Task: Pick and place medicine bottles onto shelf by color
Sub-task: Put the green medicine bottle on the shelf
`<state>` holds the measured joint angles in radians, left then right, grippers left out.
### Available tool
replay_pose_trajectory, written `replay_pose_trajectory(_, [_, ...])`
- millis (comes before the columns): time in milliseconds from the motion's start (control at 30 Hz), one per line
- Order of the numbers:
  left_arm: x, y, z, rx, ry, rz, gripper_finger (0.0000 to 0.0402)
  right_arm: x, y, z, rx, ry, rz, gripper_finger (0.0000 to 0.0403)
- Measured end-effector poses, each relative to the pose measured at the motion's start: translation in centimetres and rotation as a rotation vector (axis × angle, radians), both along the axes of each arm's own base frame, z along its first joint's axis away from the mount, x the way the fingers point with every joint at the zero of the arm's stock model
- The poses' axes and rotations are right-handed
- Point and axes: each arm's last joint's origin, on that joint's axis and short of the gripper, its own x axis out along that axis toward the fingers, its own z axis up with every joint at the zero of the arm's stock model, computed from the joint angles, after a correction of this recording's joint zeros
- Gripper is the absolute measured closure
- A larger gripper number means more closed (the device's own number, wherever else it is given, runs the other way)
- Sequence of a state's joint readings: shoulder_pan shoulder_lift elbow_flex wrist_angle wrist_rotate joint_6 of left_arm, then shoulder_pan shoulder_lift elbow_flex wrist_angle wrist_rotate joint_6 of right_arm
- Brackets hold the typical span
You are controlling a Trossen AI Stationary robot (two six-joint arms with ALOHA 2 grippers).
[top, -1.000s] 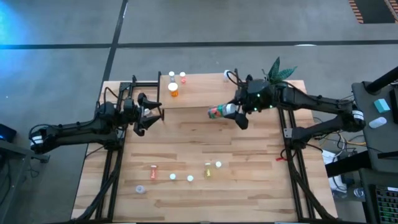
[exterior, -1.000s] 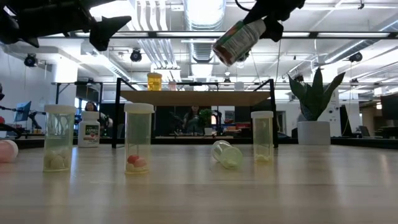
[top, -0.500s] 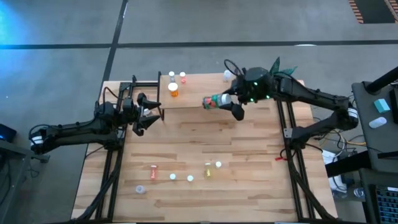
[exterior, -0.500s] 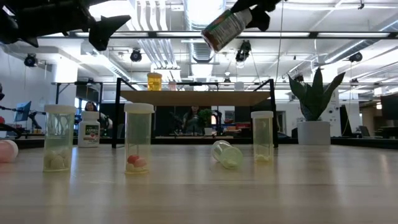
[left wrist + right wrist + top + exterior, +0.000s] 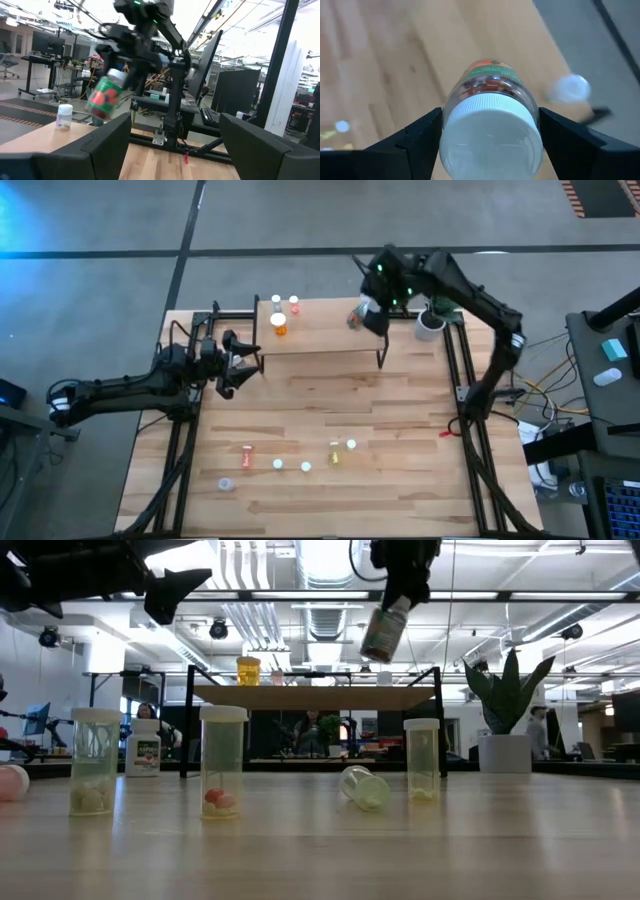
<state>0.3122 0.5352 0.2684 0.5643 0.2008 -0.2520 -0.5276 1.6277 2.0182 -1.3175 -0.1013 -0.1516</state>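
My right gripper [image 5: 362, 317] hangs over the right part of the light-wood shelf [image 5: 320, 335], shut on a medicine bottle [image 5: 384, 630] with a white cap and a green and red label. On the shelf's left part stand two white-capped bottles [image 5: 285, 302] and an orange one [image 5: 279, 324]. Several small bottles [image 5: 300, 460] stand or lie on the near part of the table. My left gripper [image 5: 245, 365] waits open beside the shelf's left end, touching nothing. My right gripper pinches the bottle between its two fingers at the cap end [image 5: 490, 107], one finger [image 5: 420, 135] on each side. The fingers slant down from above and lie along the bottle. It hangs below them, tilted, bottom down, clear of the shelf.
A white pot with a green plant [image 5: 432, 323] stands at the shelf's right end, close to my right arm. The shelf's black legs [image 5: 437, 720] rise from the table. Bare planks lie between the shelf and the near row of bottles.
My right gripper has carried the bottle up and toward the table's far edge, from in front of the shelf to above its right part. It has tipped steeper downward, so the bottle has swung from a shallow slant to nearly upright.
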Motion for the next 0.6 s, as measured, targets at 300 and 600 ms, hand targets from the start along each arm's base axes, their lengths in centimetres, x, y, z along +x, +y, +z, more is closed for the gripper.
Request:
replay_pose_trajectory(300, [0.5, 0.2, -0.5, -0.011, 0.037, 0.000, 0.0116, 1.0, -4.3, -0.8, 0.081, 0.162, -0.045, 0.0113])
replay_pose_trajectory(600, [0.7, 0.2, -0.7, -0.015, 0.052, -0.002, 0.0116, 1.3, -4.7, -1.3, 0.101, 0.162, -0.066, 0.0113])
